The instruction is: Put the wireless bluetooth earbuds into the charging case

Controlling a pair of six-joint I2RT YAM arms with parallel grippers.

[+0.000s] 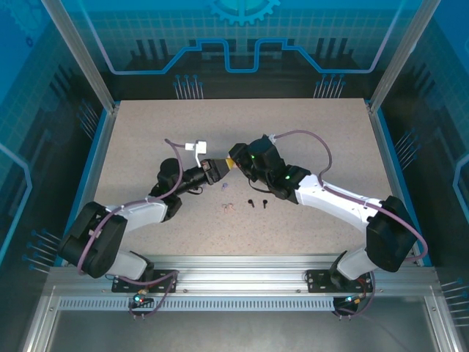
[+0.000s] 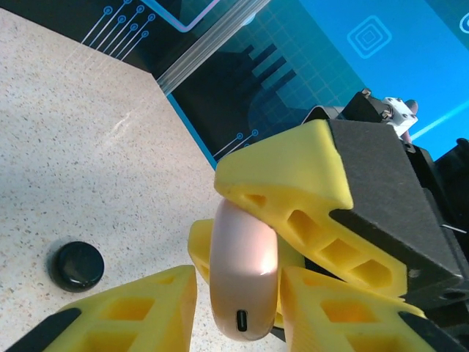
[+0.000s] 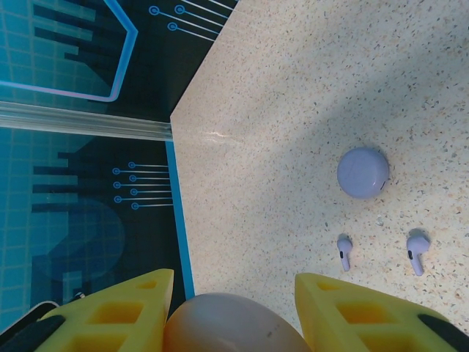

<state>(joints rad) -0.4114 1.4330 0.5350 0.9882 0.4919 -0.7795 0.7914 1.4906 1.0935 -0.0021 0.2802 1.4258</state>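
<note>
Your left gripper (image 2: 239, 286) has its yellow fingers (image 2: 146, 308) set partly apart, one on each side of the pale pink charging case (image 2: 243, 271) and close against its edges. You cannot tell whether they press on it. The case is a smooth, glossy rounded disc held roughly level, with its charging port facing your left gripper. Right of the pink case, a matte black round case (image 2: 77, 265) lies flat on the speckled beige tabletop (image 2: 88, 147).

Your right gripper (image 3: 234, 286) is clamped on the pink case. In the left wrist view, one hollow-celled yellow finger bears on its top rim and the other passes behind it.

From overhead, the earbuds lie loose on the table, on the arm-base side of the pink case. The pale pink pair (image 1: 226, 207) is to the left and the black pair (image 1: 250, 203) to the right. In the right wrist view, a domed lavender case (image 3: 363, 172) sits closed beyond the pink case, with two stemmed lavender earbuds (image 3: 344, 251) near it.
</note>
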